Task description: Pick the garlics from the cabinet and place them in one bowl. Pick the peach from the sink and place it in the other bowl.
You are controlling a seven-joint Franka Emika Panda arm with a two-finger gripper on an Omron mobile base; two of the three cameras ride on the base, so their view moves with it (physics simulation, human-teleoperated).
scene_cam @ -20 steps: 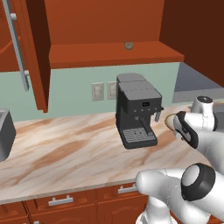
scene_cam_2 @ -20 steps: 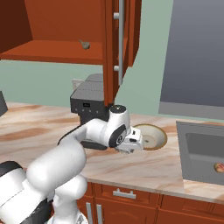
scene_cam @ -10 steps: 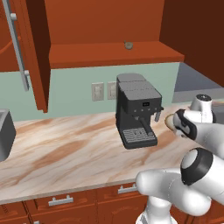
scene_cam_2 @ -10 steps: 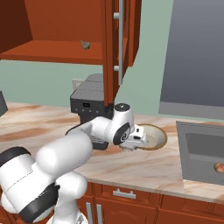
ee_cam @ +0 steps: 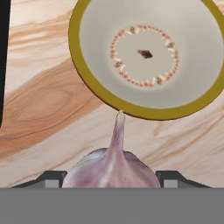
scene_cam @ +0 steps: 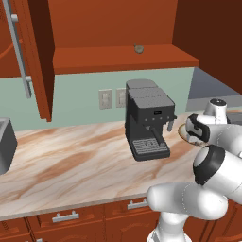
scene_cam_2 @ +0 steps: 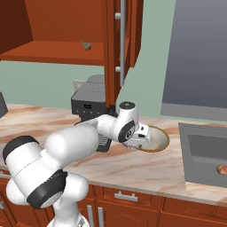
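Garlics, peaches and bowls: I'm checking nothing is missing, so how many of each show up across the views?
Garlics: 2, one on the cabinet shelf, one in the gripper as a pale bulb
Peaches: 1, in the sink
Bowls: 1, on the counter
Total: 4
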